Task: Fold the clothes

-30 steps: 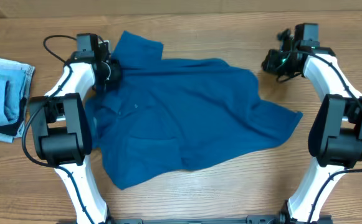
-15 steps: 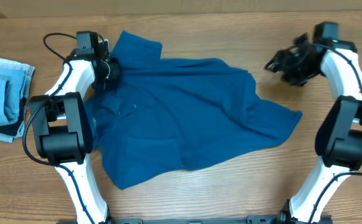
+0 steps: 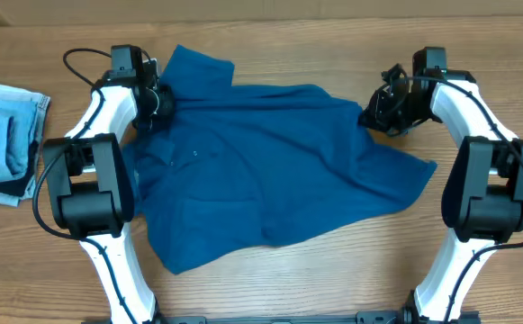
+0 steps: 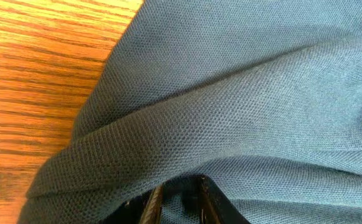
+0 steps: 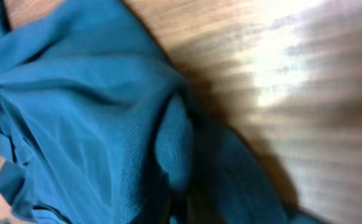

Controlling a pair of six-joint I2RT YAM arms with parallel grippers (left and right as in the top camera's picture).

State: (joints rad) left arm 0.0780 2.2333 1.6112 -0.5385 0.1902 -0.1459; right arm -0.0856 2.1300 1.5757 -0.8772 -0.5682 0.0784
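Observation:
The deep teal-blue shirt (image 3: 270,171) lies spread and rumpled across the middle of the wooden table. My left gripper (image 3: 159,102) sits at its upper left part, near the collar. In the left wrist view its two dark fingers (image 4: 181,202) are close together with a fold of the shirt (image 4: 243,93) between them. My right gripper (image 3: 371,115) is at the shirt's upper right edge with its fingers nearly shut. The right wrist view is blurred: it shows a fold of the shirt (image 5: 87,112) right under the camera, and the fingers are lost in shadow.
A pale blue denim stack (image 3: 4,139) with a dark edge lies at the far left. Bare wood (image 3: 315,45) runs along the back and shows at the front right (image 3: 351,270). A black cable (image 3: 81,58) loops behind the left arm.
My right gripper swung up and to the right, away from the shirt, then came back down left onto its upper right edge. The left gripper and the shirt have stayed put.

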